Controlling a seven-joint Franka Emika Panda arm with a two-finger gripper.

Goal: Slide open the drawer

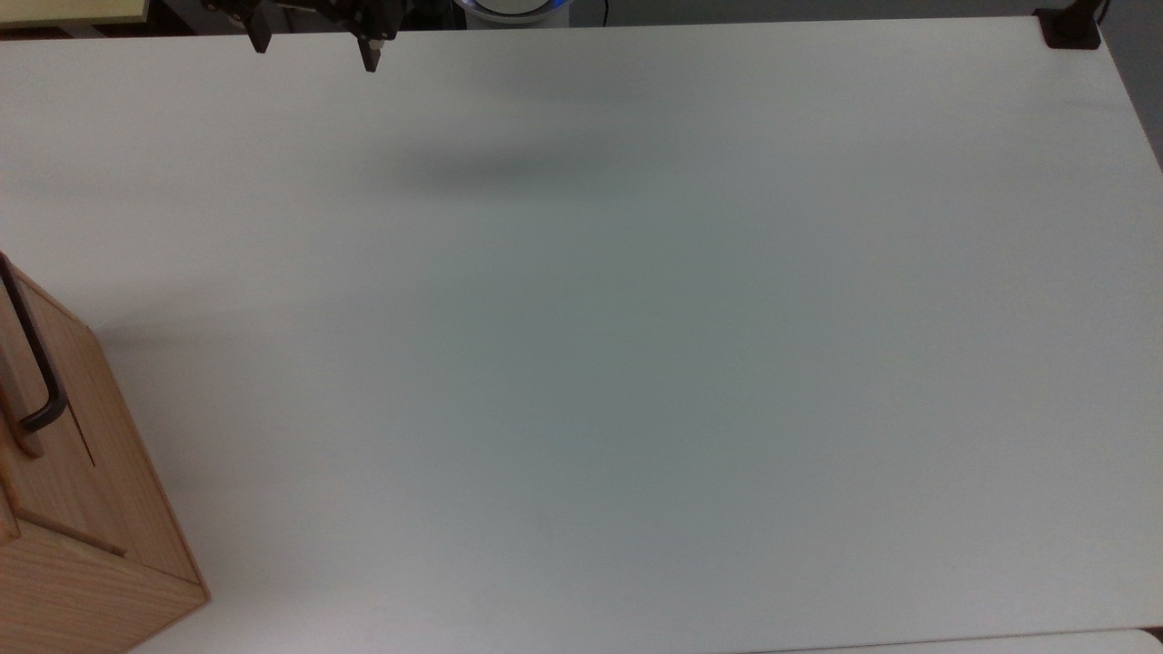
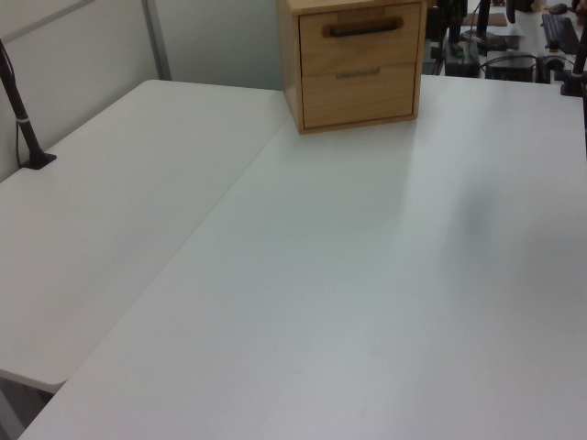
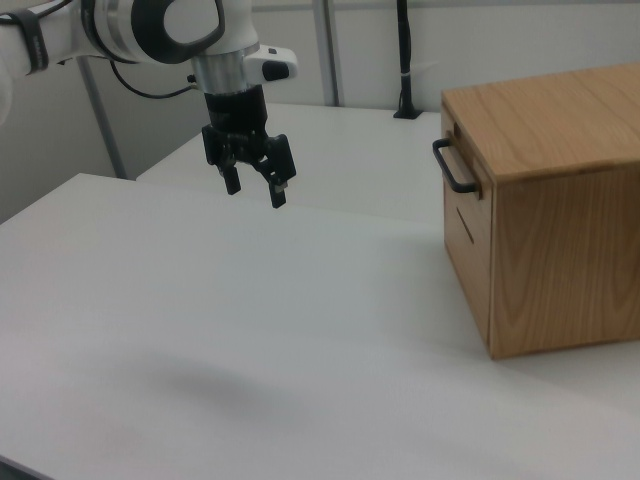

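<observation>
while closed, drawer [image 2: 359,38] sits in cabinet [image 3: 560,250].

Table [image 1: 636,363]: plain white. Cabinet [image 3: 560,250]: honey-tan wood, visible grain. Drawer [image 2: 359,41] front: same light wood; handle [image 3: 455,168] black. Gripper [image 3: 256,190]: black. Arm [image 3: 150,25]: white with dark joints.

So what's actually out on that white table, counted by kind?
Wooden cabinets: 1
Drawers in it: 2, the upper drawer with a black bar handle, and a lower drawer
Robot end effectors, hanging open above the table: 1
Total: 4
</observation>
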